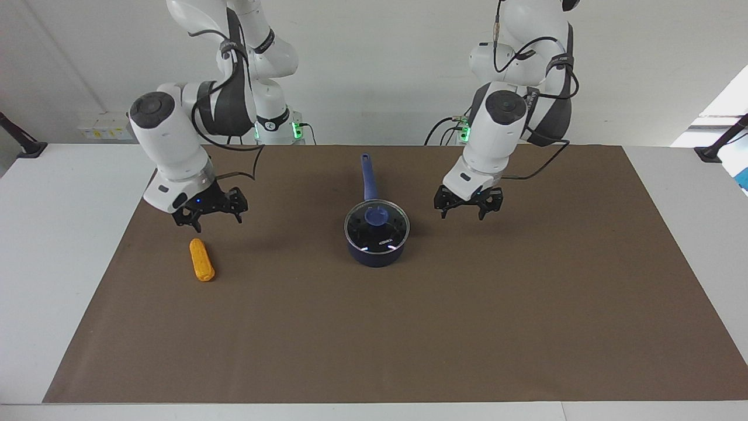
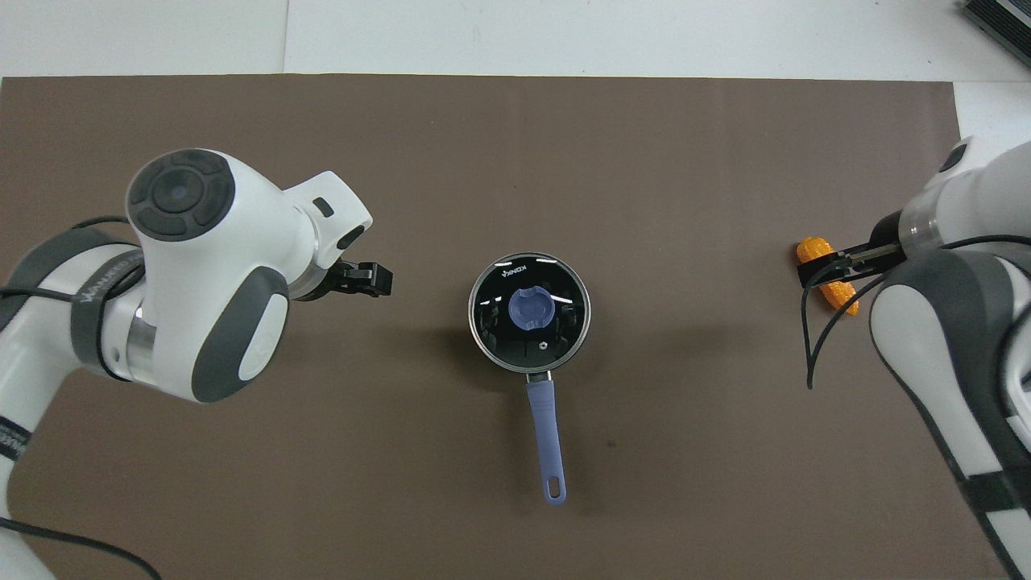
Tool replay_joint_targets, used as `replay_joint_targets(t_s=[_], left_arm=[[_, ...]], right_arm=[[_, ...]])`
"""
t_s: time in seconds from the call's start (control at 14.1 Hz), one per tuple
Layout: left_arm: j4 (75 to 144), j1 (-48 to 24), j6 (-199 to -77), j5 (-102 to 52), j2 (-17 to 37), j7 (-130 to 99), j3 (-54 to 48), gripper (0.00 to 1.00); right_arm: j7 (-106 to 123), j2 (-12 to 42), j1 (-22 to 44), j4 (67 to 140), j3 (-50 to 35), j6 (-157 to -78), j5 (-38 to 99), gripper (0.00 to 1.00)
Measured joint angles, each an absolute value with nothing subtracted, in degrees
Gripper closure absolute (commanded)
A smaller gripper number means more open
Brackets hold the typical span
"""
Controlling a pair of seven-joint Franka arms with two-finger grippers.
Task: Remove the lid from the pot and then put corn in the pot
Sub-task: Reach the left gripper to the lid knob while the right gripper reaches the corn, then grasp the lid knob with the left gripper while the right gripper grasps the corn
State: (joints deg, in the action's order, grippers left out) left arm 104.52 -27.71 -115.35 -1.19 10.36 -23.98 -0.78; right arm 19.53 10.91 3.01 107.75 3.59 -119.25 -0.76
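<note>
The one piece of writing that can be made out sits on the lid [image 2: 529, 310], a short white brand word printed on the glass between the knob and the rim. In the overhead view it lies upside down and seems to read "KONKA", though the letters are small and the last ones are uncertain. In the facing view the same white mark shows on the lid [image 1: 376, 226] on the side of the knob farther from the robots, but there it is only a pale bar with no letters to tell. Pale lettering runs along the left arm's [image 2: 105, 283] grey band, unreadable.
</note>
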Motion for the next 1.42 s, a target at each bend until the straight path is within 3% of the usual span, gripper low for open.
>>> replay_joint_targets(t_s=[0.28,0.78,0.85,0.92,0.99,1.21,1.42], left_arm=[[99.03,-32.59,-115.39,-1.44,14.63,-32.38,-0.80,0.00],[94.45,-39.69,-113.52,-1.88,17.79,-43.55,-0.85,0.00],[93.05,-40.52,-113.02,-1.87,18.97,-44.98,-0.85,0.00],[91.64,-41.10,-112.65,-1.88,20.15,-45.82,-0.84,0.00],[90.24,-41.39,-112.42,-1.88,21.35,-46.27,-0.83,0.00],[87.15,-42.03,-111.92,-1.87,24.72,-47.52,-0.80,0.00],[85.79,-42.36,-111.77,-1.87,26.14,-47.95,-0.78,0.21]], right_arm=[[28.92,16.66,0.56,108.46,3.68,-126.39,-0.75,0.00],[38.85,21.98,-4.80,108.83,3.69,-131.03,-0.75,0.00],[38.85,21.98,-4.69,108.84,3.55,-131.17,-0.75,0.20],[38.85,22.00,-4.59,108.85,3.49,-131.43,-0.75,0.78],[38.85,22.03,-4.56,108.87,3.47,-131.57,-0.75,1.00],[38.61,22.12,-4.58,108.89,3.49,-131.59,-0.49,1.00],[38.45,22.12,-4.58,108.86,3.49,-131.59,-0.33,1.00]])
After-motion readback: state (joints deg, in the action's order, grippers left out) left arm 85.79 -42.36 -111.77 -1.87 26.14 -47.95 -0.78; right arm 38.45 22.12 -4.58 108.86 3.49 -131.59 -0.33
